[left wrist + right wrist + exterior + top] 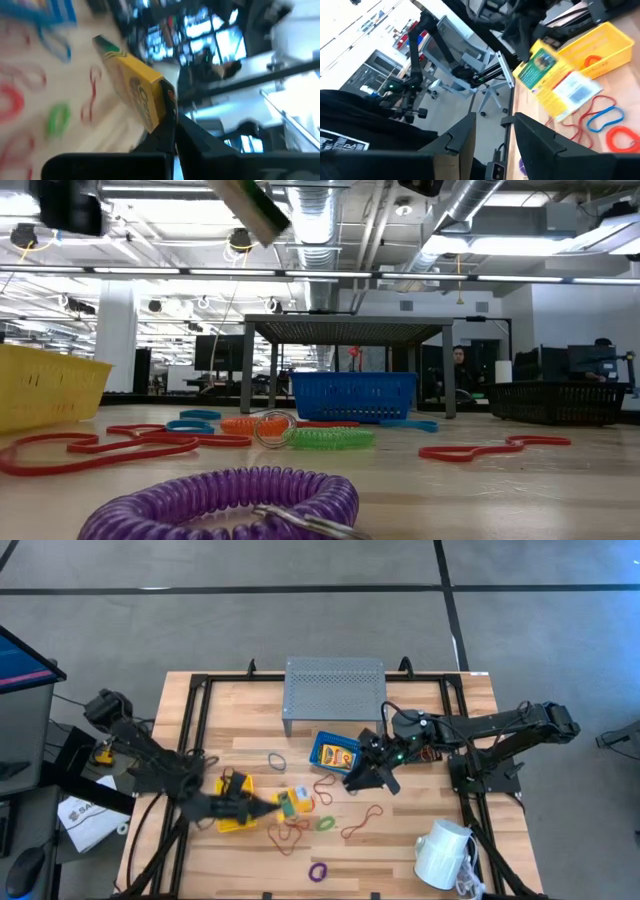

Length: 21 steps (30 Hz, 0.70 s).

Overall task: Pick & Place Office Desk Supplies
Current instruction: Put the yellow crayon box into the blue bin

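**Above the table: crayon box held in the left tool**

Above the middle of the wooden table (420,710), a yellow crayon box (293,802) is gripped in the closed left tool (262,808) and is held clear of the surface, just beside the yellow bin (236,806). In the left wrist view the box (134,90) is seen clamped by one end between the dark fingers (167,132).

The right tool (368,778) is held with its fingers apart and nothing between them, next to the blue bin (335,751), in which another yellow packet is seen. The black mesh bin (558,402) is seen at the far right in the low view.

Loops are scattered over the table: a purple coil (318,871) near the front edge, a green coil (326,824), red bands (362,821) and a blue band (277,759). A grey perforated riser (334,688) is set at the back and a white mug (441,853) at the front right.
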Motion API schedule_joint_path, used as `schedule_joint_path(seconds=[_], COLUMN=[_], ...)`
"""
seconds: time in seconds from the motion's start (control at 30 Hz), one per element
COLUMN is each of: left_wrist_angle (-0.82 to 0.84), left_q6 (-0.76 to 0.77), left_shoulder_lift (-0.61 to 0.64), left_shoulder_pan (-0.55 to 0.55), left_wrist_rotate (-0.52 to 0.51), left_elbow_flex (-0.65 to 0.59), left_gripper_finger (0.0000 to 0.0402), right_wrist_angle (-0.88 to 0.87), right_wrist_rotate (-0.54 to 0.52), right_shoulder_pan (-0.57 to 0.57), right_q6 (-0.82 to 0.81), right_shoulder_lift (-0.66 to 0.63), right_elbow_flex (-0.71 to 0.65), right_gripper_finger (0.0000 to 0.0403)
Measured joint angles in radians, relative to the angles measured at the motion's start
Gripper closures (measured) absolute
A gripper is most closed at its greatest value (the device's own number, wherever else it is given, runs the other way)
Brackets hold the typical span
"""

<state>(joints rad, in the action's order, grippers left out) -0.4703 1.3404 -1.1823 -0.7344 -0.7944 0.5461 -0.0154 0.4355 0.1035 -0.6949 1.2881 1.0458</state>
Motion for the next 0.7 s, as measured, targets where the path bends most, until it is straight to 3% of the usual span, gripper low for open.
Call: schedule_joint_path(seconds=[0.13, 0.33, 0.7], left_wrist_angle=[0.035, 0.035, 0.018], left_q6=[-0.104, -0.191, -0.264], left_shoulder_lift=[0.045, 0.050, 0.048], left_shoulder_pan=[0.147, 0.399, 0.733], left_wrist_rotate=[0.077, 0.388, 0.793], left_elbow_flex=[0.000, 0.000, 0.000], left_gripper_finger=[0.0401, 0.0401, 0.0401], right_wrist_angle=[-0.003, -0.010, -0.162], right_wrist_rotate=[-0.026, -0.041, -0.279], right_shoulder_pan=[0.000, 0.000, 0.001], right_q6=[0.011, -0.004, 0.027], right_shoulder_lift=[0.000, -0.011, -0.235], right_elbow_flex=[0.000, 0.000, 0.000], right_gripper_finger=[0.0272, 0.0272, 0.0272])
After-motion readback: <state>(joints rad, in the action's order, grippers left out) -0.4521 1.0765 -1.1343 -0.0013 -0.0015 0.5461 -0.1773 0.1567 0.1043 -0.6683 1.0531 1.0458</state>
